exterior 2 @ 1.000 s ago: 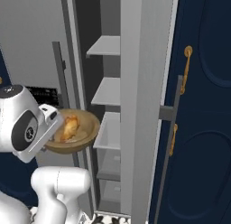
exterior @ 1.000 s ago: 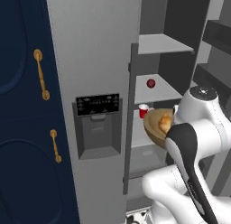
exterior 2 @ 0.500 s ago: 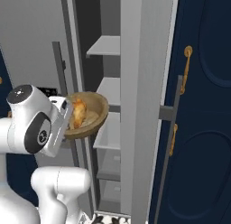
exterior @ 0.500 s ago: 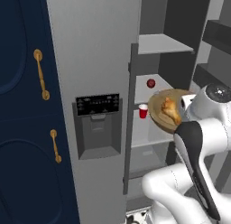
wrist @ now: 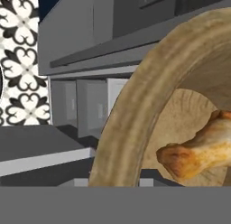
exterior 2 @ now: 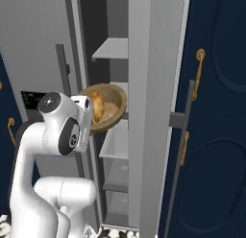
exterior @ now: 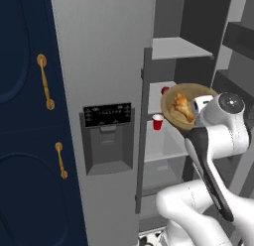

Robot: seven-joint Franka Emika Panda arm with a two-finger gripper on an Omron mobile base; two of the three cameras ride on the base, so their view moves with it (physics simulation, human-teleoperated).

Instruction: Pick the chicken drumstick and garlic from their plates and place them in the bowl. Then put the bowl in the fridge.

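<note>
The last step is in hand: the bowl [exterior: 186, 110], carried at the end of the arm, is raised in front of the open fridge [exterior: 104, 66], level with a middle shelf [exterior 2: 116, 141] and tipped sharply toward the cameras. The chicken drumstick [exterior: 182, 106] lies inside it. The next move, I judge, calls for levelling the bowl and pushing it inward onto that shelf, clear of the red cup [exterior: 158, 123] beside it. The fingers are closed on the bowl's rim. The garlic is hard to make out; the gripper covers part of the interior.
</note>
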